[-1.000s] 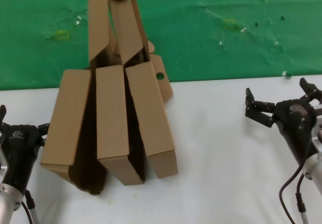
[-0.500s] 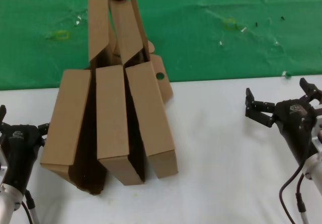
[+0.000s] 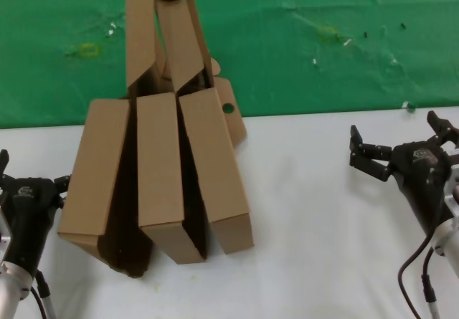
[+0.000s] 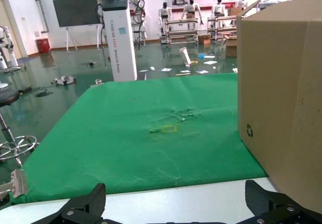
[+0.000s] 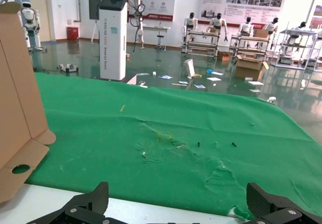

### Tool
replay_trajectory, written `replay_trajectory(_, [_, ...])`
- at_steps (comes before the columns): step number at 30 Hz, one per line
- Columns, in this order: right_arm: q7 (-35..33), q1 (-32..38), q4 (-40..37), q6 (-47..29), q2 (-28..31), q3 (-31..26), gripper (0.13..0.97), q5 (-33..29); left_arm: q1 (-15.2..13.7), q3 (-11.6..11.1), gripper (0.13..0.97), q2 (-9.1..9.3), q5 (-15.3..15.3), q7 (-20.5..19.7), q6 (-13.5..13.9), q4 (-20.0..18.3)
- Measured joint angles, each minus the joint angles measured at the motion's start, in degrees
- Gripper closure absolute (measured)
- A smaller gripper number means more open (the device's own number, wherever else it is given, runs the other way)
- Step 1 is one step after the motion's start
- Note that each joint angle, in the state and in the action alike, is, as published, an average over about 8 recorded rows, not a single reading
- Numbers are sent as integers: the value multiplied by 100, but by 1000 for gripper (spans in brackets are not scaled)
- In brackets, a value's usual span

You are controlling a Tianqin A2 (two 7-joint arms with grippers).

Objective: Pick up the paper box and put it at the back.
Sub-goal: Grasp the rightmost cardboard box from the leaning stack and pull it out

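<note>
- Head view: we judge the task not yet begun. The paper box (image 3: 215, 168), rightmost of three alike, lies on the white worktop (image 3: 323, 211) with its lid up and a round hole in its side flap, touching the middle box (image 3: 163, 175), with the left box (image 3: 93, 168) beyond that. The left gripper (image 3: 29, 190) sits at the near left corner just beside the left box, and we cannot tell its jaws from here. The right gripper (image 3: 398, 147) rests well apart to the right, jaws spread wide, holding nothing. The back (image 3: 323, 112), where worktop meets green cloth (image 3: 323, 39), is bare to the right of the boxes, so we see open room there.
- Left wrist view: the left gripper's jaws stand wide and empty; a cardboard wall looms close on one side.
- Right wrist view: jaws wide and empty; the holed flap shows off to one side, green cloth ahead unobstructed.
</note>
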Motion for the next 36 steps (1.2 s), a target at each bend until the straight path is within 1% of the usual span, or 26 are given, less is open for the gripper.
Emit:
replay_trajectory(4, [-1,-10,10,-5,5,11,129,1,0,0,132,0,0,0,0,0])
replay_trajectory(8, [-23,-131,132,-83,55,172,129,31,0,0,132,0,0,0,0,0])
replay_trajectory(12, [-157,-366,386,-358,85,567,129,167,0,0,151,0,0,0,0,0])
replay_trajectory(17, [-564,-642,693,-1018,11,1159,129,516,0,0,170,0,0,0,0,0])
replay_trajectory(21, [-943,-824,873,-1656,38,1518,129,821,0,0,226,0,0,0,0,0])
replay_trajectory(25, [-1214,-1006,1035,-2289,246,1772,129,1090,0,0,282,0,0,0,0,0])
replay_trajectory(29, [-1339,-1188,1188,-2862,571,1977,129,1318,0,0,282,0,0,0,0,0])
replay_trajectory(36, [-1350,-1346,1188,-3722,1147,2154,129,1667,0,0,443,0,0,0,0,0])
